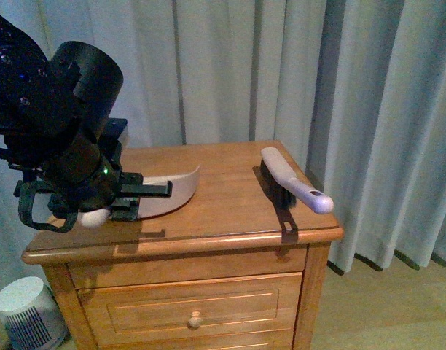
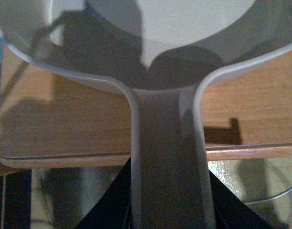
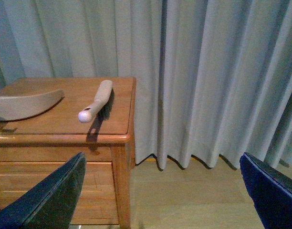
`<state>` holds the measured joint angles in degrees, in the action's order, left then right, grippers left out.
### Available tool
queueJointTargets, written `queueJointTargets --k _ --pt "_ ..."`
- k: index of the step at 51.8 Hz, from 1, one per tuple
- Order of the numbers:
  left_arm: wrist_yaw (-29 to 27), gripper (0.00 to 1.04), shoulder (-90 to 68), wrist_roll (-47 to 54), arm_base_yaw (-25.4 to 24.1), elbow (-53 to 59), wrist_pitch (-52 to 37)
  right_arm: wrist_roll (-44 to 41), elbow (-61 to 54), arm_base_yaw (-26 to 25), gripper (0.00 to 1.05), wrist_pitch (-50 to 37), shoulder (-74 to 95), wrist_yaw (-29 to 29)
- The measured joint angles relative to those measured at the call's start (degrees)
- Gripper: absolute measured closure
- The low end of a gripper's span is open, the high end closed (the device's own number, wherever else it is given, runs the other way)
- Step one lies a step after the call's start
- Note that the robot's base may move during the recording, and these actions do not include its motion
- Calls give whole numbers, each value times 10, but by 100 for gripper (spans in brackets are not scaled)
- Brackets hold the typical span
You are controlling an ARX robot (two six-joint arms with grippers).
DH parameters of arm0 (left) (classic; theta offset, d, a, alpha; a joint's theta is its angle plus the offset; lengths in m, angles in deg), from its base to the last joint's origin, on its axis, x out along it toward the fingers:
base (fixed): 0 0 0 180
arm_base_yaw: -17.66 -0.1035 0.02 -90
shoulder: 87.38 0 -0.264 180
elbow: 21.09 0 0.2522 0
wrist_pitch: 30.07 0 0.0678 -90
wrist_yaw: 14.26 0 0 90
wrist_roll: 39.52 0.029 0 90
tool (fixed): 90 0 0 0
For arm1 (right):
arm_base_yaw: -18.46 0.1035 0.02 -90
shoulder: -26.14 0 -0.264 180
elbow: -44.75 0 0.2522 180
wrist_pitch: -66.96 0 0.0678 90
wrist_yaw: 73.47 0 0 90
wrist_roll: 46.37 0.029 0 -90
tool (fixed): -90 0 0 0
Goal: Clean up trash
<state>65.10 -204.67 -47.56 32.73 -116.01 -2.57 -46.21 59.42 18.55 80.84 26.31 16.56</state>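
Dustpan (image 1: 173,189), its visible inside bare, sits on the table (image 1: 230,208), handle clamped in the left gripper (image 1: 139,200); the right gripper (image 3: 158,191) gapes wide.

dim bluish cast | hard shadows on nightstand (image 1: 230,197) | left wrist close-up soft, grainy

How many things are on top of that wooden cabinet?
2. A pale pink plastic dustpan on the left side, its handle held by the left tool, and a pale-handled black-bristled brush near the right edge. The arm hides the left corner; more may be there.
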Motion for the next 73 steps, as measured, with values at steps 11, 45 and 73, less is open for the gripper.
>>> queueJointTargets --k 11,45,73 --pt "6 79 67 36 -17 24 -47 0 0 0 7 0 0 0" --pt "101 79 487 218 -83 317 -239 0 0 0 7 0 0 0" --pt "171 79 757 256 -187 474 -203 0 0 0 7 0 0 0"
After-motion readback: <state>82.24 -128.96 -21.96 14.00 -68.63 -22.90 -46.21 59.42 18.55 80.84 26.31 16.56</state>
